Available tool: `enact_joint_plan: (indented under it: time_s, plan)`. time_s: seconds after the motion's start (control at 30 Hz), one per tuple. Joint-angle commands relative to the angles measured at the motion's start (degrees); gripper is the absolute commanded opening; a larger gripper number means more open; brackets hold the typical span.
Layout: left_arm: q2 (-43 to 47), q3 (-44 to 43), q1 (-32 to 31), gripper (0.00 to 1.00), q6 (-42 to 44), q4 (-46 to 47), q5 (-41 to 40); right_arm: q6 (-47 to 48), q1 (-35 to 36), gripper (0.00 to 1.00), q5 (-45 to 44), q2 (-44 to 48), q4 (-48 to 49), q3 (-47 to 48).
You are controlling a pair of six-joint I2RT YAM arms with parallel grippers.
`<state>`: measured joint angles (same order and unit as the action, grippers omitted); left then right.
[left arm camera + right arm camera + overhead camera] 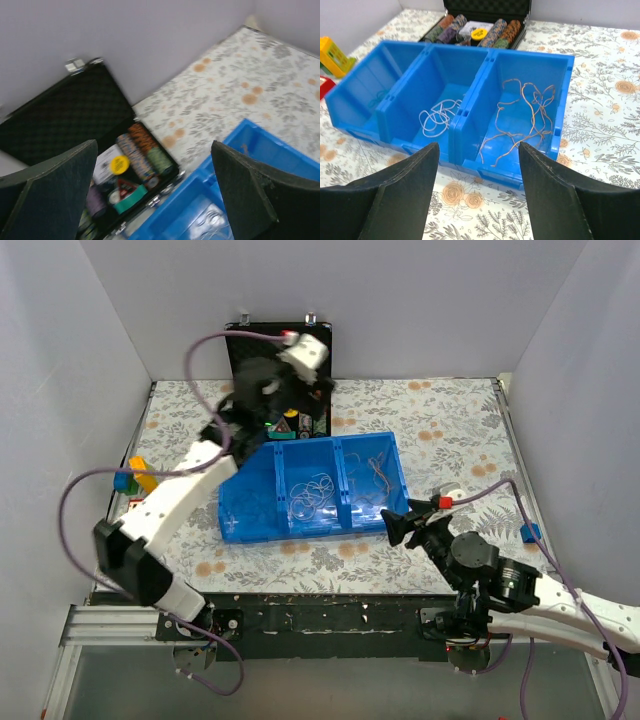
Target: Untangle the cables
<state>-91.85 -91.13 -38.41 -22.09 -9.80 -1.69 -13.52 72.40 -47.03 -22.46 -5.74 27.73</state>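
Note:
A blue three-compartment tray (250, 510) lies mid-table. Pale cord loops (312, 495) lie in its middle compartment and tan-orange cords (383, 475) in its right one. In the right wrist view the pale loops (439, 116) and tan cords (525, 115) lie loose, and faint blue strands (376, 97) show in the left compartment. My right gripper (395, 523) is open and empty, raised by the tray's near right edge (479, 200). My left gripper (262, 390) is open and empty, raised over the tray's far left corner and the case (155, 200).
An open black case (280, 340) with poker chips (142, 150) stands against the back wall, touching the tray's far edge. Yellow, blue and red blocks (135, 478) lie at the left edge. A small blue object (530, 532) lies at the right. White walls enclose the table.

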Motion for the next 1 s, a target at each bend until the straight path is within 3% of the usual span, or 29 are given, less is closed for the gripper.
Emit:
enact_joint_plan:
  time_s: [0.0, 0.13, 0.33, 0.4, 0.47, 0.53, 0.6, 0.8, 0.97]
  plan:
    - [14.04, 10.42, 13.6, 0.98, -4.55, -6.96, 7.48, 0.33, -0.07, 0.72, 0.88, -5.92, 5.2, -0.13]
    - [23.1, 21.24, 29.32, 0.98, -1.04, -14.26, 15.12, 0.77, -0.24, 0.7, 2.11, -10.49, 8.63, 0.14]
    - [32.08, 35.03, 44.99, 0.98, 8.71, -21.39, 19.53, 1.21, -1.56, 0.7, 5.01, -14.63, 11.62, 0.49]
    - [33.05, 39.26, 49.03, 0.93, 10.83, -20.96, 19.1, 1.13, -2.17, 0.7, 6.76, -15.59, 11.89, 0.66]
    - [32.1, 41.82, 52.55, 0.8, 12.33, -20.87, 19.19, 0.78, -2.88, 0.7, 7.99, -16.21, 11.8, 0.75]
    - [29.47, 43.14, 53.96, 0.58, 13.47, -20.17, 17.26, 0.77, -3.49, 0.7, 9.14, -16.48, 12.06, 0.75]
    - [26.66, 43.41, 54.06, 0.49, 14.0, -20.43, 16.38, 0.95, -4.2, 0.7, 10.37, -16.74, 12.15, 0.84]
    - [19.88, 43.76, 54.06, 0.59, 12.86, -16.75, 17.43, 1.39, -5.16, 0.7, 11.6, -16.13, 11.89, 0.75]
    - [12.85, 44.11, 52.74, 0.6, 11.63, -13.23, 14.8, 0.86, -5.34, 0.69, 11.61, -15.34, 11.63, 0.31]
